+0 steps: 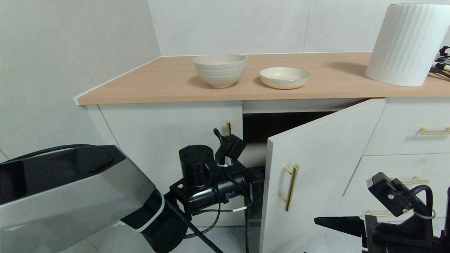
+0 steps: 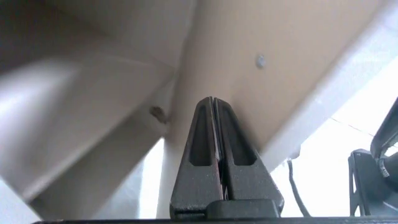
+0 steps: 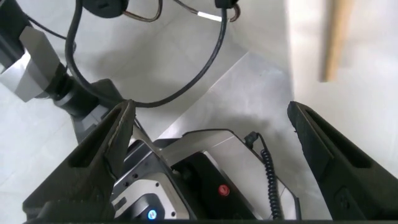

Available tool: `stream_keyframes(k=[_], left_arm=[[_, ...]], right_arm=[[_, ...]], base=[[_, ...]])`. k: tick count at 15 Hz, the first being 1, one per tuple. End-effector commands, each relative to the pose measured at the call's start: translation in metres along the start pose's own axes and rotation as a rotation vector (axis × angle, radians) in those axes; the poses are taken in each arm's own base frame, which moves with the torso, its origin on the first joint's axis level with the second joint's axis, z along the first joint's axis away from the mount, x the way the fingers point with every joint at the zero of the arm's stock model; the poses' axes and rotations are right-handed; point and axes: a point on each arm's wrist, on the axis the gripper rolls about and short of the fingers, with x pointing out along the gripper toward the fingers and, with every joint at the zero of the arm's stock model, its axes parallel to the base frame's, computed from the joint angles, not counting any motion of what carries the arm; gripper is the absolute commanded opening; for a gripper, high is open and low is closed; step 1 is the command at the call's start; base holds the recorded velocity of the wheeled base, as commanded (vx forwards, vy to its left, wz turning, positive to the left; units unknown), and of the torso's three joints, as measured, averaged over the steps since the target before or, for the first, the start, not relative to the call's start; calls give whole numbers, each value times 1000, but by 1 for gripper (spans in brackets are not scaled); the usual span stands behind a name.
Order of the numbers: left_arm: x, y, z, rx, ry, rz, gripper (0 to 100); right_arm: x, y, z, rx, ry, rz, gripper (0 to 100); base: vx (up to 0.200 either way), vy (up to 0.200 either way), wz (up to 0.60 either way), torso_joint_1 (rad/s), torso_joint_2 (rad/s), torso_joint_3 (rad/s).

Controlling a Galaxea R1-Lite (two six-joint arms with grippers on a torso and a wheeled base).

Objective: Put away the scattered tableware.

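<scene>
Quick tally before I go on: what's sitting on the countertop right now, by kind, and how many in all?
Deep bowl: 1
Shallow dish: 1
Tall ribbed white container: 1
Dark items at the right end of the countertop: cut off by the frame, cannot count
Total: 3 countable things

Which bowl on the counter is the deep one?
The ribbed bowl on the left. It stands tall with high sides, while the shallow dish to its right is low and nearly flat.
</scene>
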Motion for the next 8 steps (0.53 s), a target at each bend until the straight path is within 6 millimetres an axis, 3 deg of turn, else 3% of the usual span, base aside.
stream_keyframes(k=[1, 8], left_arm=[[1, -1, 2, 1, -3, -1, 0], [21, 0, 13, -10, 22, 5, 0]], right_arm=[[-1, 0, 0, -1, -3, 1, 100], [-2, 1, 0, -10, -6, 1, 100]], base=[[-200, 0, 0, -2, 2, 17], [0, 0, 0, 0, 0, 0]])
